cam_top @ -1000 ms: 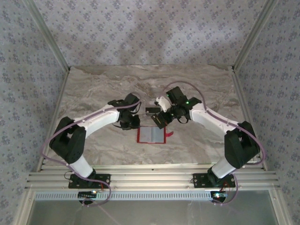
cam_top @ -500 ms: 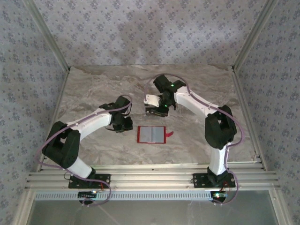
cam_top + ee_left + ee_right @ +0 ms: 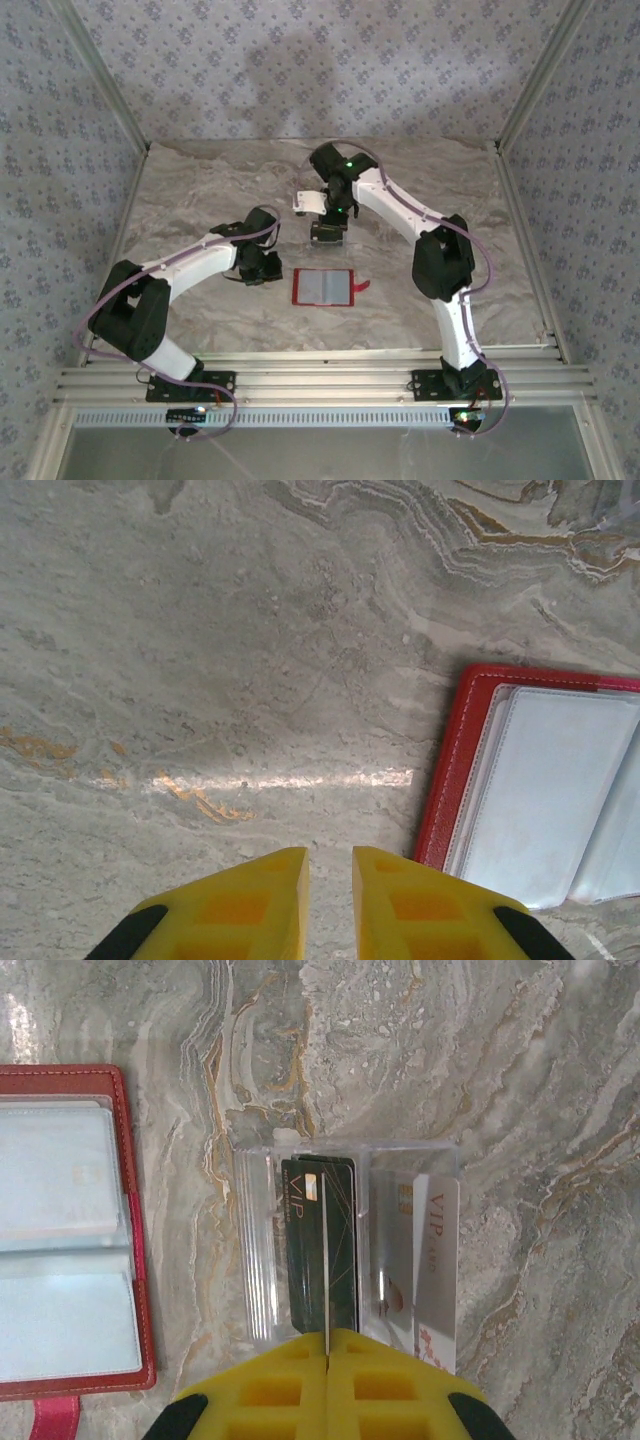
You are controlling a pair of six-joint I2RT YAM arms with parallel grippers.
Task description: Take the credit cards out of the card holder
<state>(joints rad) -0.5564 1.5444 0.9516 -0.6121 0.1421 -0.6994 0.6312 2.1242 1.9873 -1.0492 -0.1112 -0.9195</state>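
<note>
Marbled grey stone tabletop (image 3: 200, 190) carries the open red folding card holder (image 3: 323, 287), pale pockets up. Right gripper (image 3: 327, 1360) is clenched on a thin dark credit card (image 3: 326, 1260), held edge-on above a clear plastic tray (image 3: 255, 1260). Left gripper (image 3: 330, 880) hovers beside the holder, its fingers slightly parted and empty.

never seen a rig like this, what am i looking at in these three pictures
Two robot arms are bolted to a marble-patterned table. One picture looks down from above; the other two come from a camera on each wrist, so the yellow fingers are that arm's own. On the table lie an open red card holder and a clear plastic tray holding a dark card and a pale card, both marked VIP. The right pincer is shut on what looks like a thin card seen edge-on, above the tray. The left pincer, slightly open, holds nothing beside the holder.
</note>
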